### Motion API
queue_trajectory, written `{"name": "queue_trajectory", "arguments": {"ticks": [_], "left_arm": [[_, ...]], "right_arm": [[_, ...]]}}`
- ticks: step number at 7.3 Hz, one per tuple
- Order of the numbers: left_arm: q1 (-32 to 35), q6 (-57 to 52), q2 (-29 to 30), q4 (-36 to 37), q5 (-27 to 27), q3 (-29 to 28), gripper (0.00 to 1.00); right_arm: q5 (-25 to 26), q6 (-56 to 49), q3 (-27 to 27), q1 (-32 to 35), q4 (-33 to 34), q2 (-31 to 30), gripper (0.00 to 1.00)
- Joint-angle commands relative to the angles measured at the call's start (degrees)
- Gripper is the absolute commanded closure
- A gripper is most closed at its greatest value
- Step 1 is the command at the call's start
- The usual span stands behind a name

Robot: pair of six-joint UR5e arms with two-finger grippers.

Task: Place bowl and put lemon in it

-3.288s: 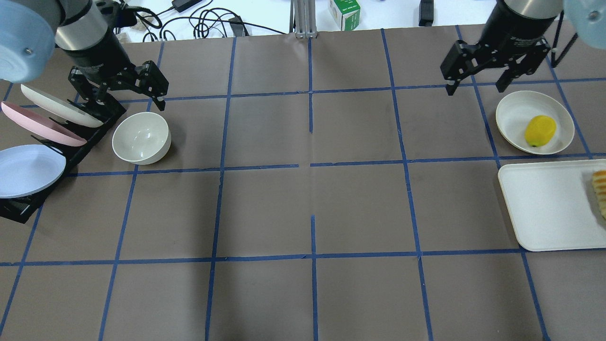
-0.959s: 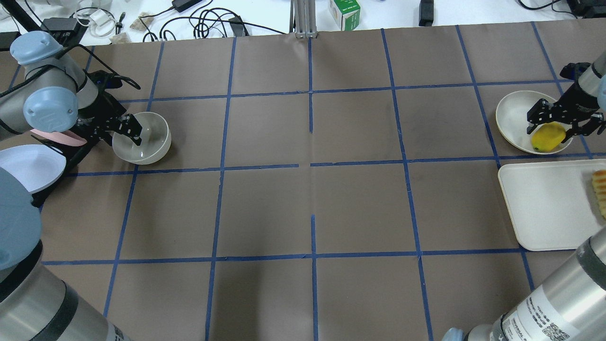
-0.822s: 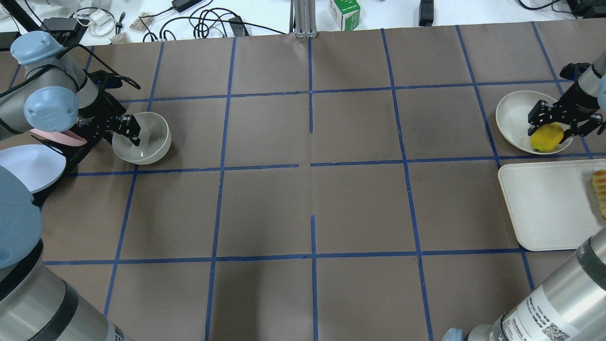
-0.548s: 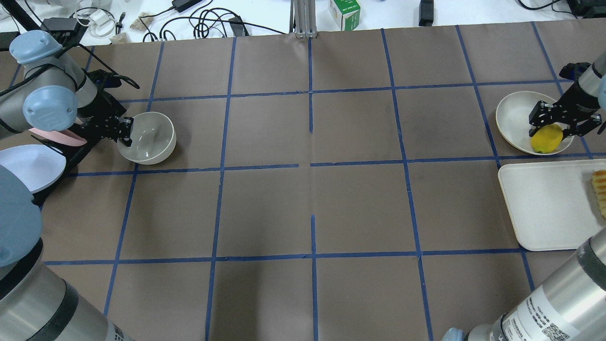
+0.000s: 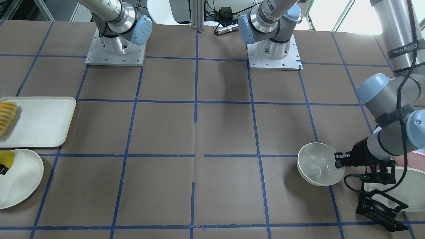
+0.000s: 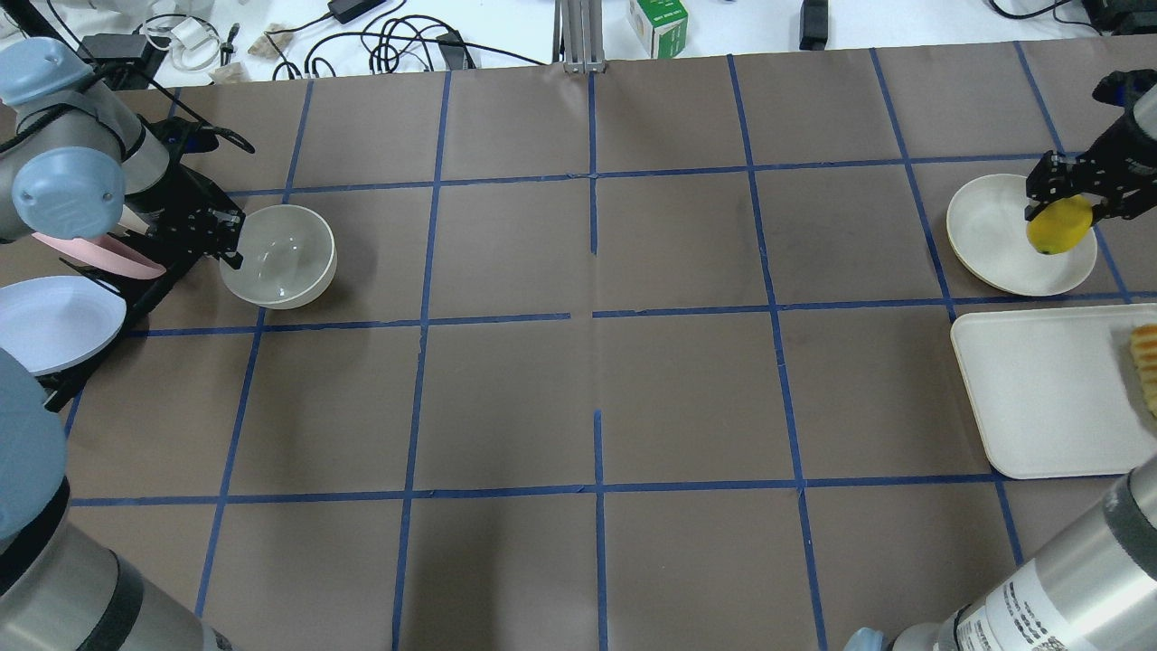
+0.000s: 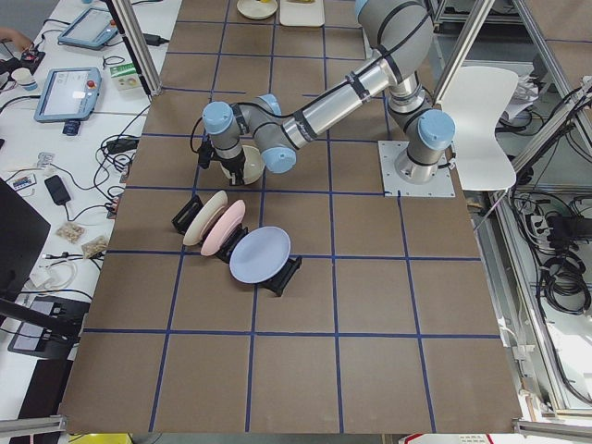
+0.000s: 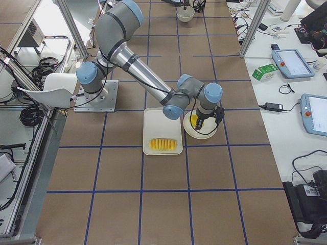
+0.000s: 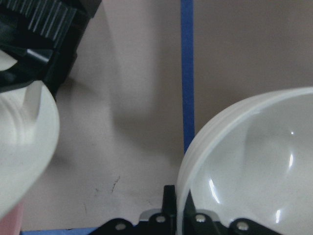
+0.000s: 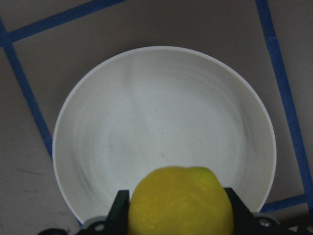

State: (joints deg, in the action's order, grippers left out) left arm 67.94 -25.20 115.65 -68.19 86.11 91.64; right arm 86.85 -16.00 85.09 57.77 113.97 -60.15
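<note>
The overhead camera sits behind the robot, looking forward and down, far enough back to take in most of the brown paper-covered table. The front-facing camera stands opposite and looks steeply down toward the robot. Both show the glossy off-white deep round bowl. The two end cameras sit high and far, facing each other along the table; one has the bowl in its middle distance, the other at its top edge. The left wrist camera is close against the bowl's rim. The right wrist camera, well apart from the bowl, looks straight down at close range on a flat off-white round plate and a smooth yellow lemon.
</note>
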Motion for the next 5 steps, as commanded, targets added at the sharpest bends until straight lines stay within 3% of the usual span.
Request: {"name": "queue_trajectory", "arguments": {"ticks": [1,3,5], "left_arm": [[5.59,4.59,-3.93,-5.02,-10.30,0.73,1.00],[17.51,14.53,-3.68,-4.76,-11.32,0.99,1.00],[24.76,27.43,-0.79,0.57,-11.57,1.17,1.00]], "right_arm": [[-0.54,-2.27,-2.73,4.95,-6.35,-4.95,0.74],[-0.19,-1.40,-3.01,11.19,-9.29,-8.74,0.77],[-0.10,-0.79,-2.91,15.68,-12.08,-9.81,0.76]]}}
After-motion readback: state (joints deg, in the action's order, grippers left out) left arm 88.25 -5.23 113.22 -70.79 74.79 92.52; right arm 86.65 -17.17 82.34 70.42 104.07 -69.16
